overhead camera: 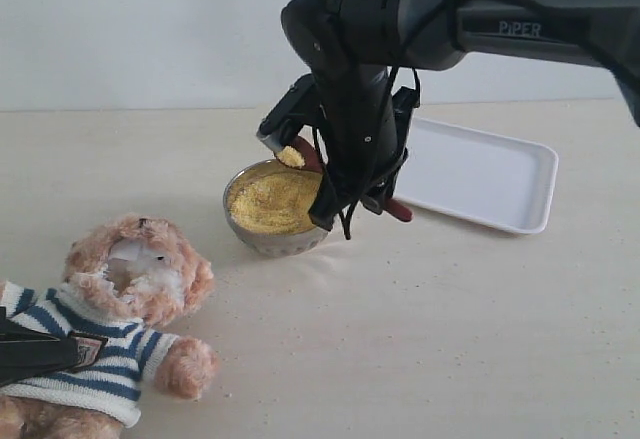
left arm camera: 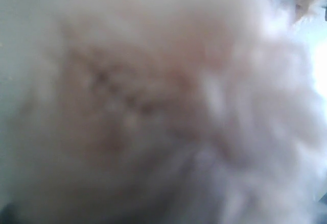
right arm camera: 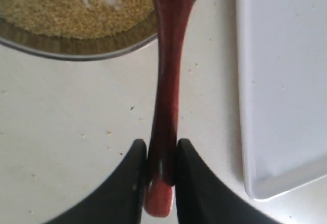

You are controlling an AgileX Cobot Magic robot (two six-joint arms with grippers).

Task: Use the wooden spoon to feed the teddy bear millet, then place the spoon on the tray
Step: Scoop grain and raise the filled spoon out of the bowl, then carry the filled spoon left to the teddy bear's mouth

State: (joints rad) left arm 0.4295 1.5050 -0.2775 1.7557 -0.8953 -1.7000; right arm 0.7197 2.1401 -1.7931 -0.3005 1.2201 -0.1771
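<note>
The jaws of the right gripper (right arm camera: 162, 157) pinch the wooden spoon (right arm camera: 168, 81) near its handle end; those of the left gripper (overhead camera: 60, 349) cannot be judged, its camera seeing only blurred fur. On the pale table (overhead camera: 450, 339) the tray (overhead camera: 500, 174) lies near the metal bowl (overhead camera: 270, 242). The teddy bear (overhead camera: 130, 289) lies apart from it, the left gripper across its sweater. The bowl is full of millet (overhead camera: 268, 202); the spoon holds a small heap above the rim.

Blurred pale-brown fur of the teddy bear (left arm camera: 153, 106), nearly edge to edge (no detail sharp)
</note>
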